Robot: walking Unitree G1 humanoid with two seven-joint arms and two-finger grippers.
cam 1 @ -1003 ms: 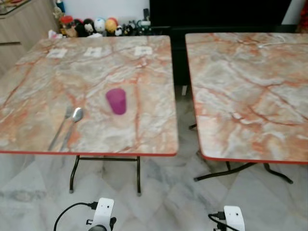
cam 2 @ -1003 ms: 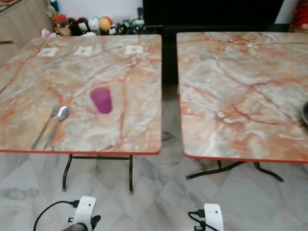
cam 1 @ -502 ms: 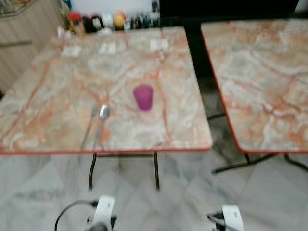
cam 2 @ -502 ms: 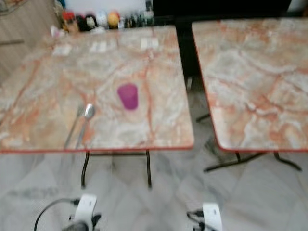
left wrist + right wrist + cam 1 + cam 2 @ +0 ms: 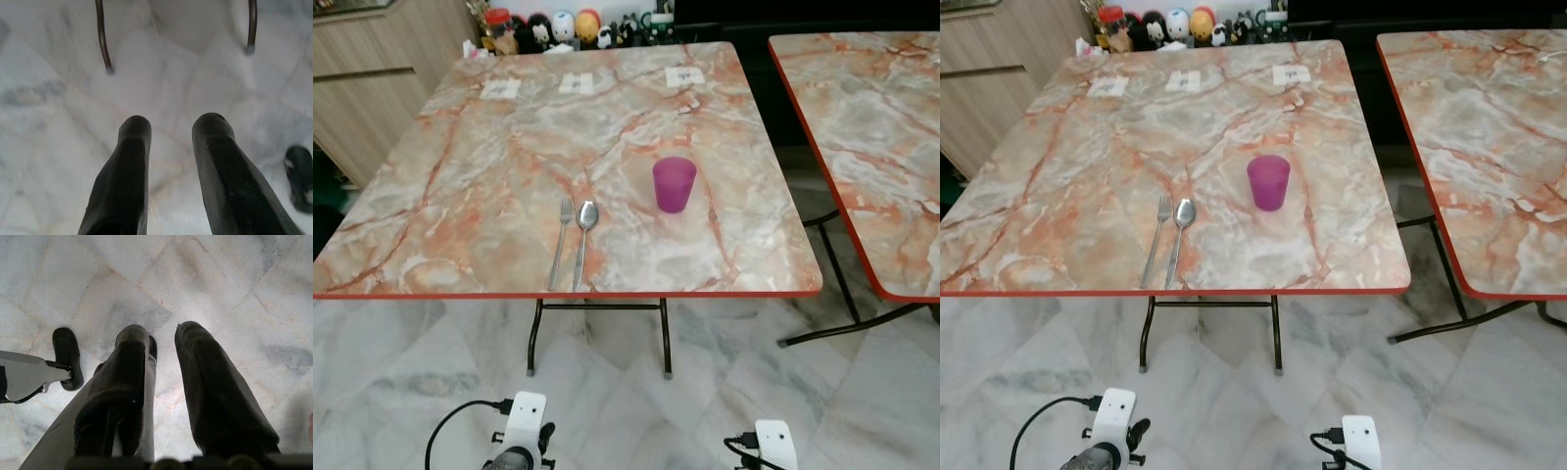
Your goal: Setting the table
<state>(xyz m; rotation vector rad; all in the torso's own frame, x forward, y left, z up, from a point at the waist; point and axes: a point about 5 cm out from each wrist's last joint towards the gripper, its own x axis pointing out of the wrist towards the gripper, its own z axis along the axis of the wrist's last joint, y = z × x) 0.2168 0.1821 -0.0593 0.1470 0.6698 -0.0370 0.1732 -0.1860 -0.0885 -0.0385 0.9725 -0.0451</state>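
While toy figures (image 5: pixel 548 27) line its far edge, table (image 5: pixel 460 225) holds cup (image 5: pixel 674 184).

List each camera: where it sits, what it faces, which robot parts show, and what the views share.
Left eye view: head, facing down at the table with the fork, spoon, purple cup; both wrists at the bottom.
Right eye view: head, same scene.
Left wrist view: along the open left pincer at the floor and table legs.
Right wrist view: along the open right pincer at the floor.
Shared: both wrist views show marble floor.
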